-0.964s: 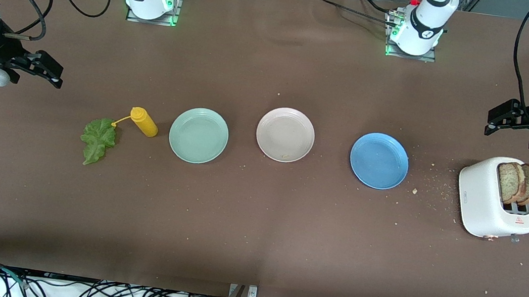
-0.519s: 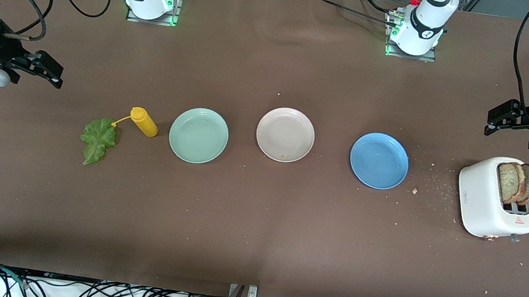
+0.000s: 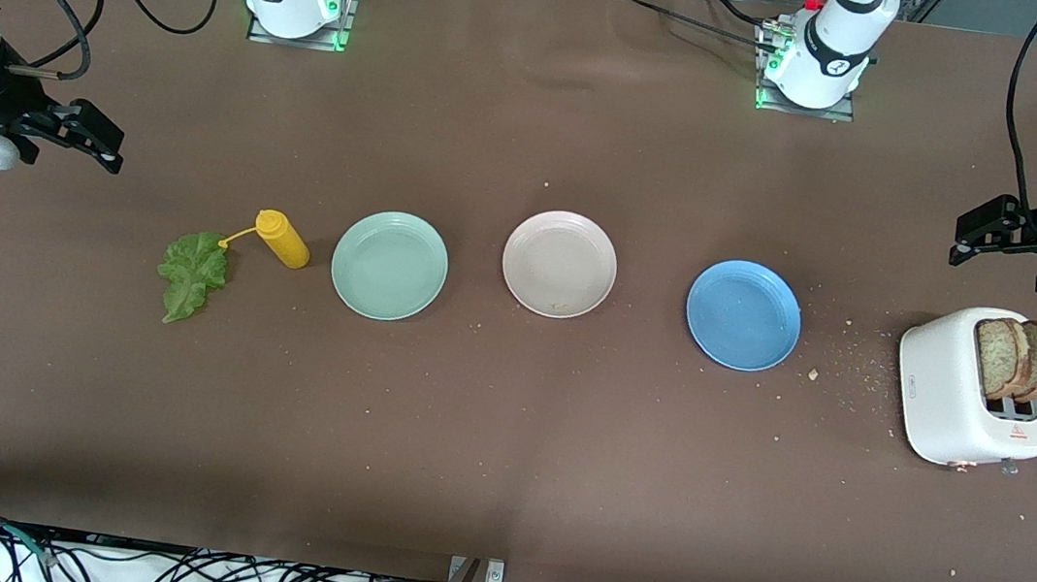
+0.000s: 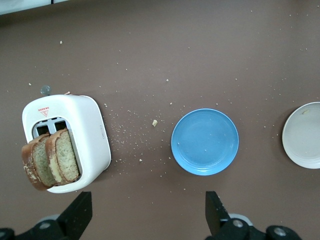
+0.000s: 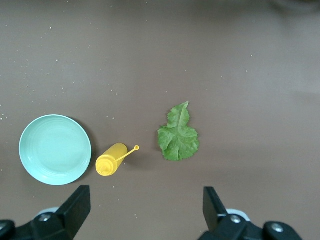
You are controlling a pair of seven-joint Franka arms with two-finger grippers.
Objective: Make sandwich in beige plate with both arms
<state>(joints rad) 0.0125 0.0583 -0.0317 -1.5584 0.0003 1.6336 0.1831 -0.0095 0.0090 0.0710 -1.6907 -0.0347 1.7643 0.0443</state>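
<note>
The beige plate (image 3: 559, 264) sits empty mid-table between a mint-green plate (image 3: 390, 266) and a blue plate (image 3: 743, 316); its edge shows in the left wrist view (image 4: 304, 135). Two brown toast slices (image 3: 1018, 360) stand in a white toaster (image 3: 966, 391) at the left arm's end, seen too in the left wrist view (image 4: 50, 160). A green lettuce leaf (image 3: 191, 274) lies at the right arm's end, also in the right wrist view (image 5: 178, 137). My left gripper (image 3: 972, 235) hangs open above the table by the toaster. My right gripper (image 3: 96, 140) hangs open above the table by the lettuce.
A yellow squeeze bottle (image 3: 282, 240) lies on its side between the lettuce and the mint-green plate. Crumbs (image 3: 847, 363) are scattered between the blue plate and the toaster. Cables hang along the table's near edge.
</note>
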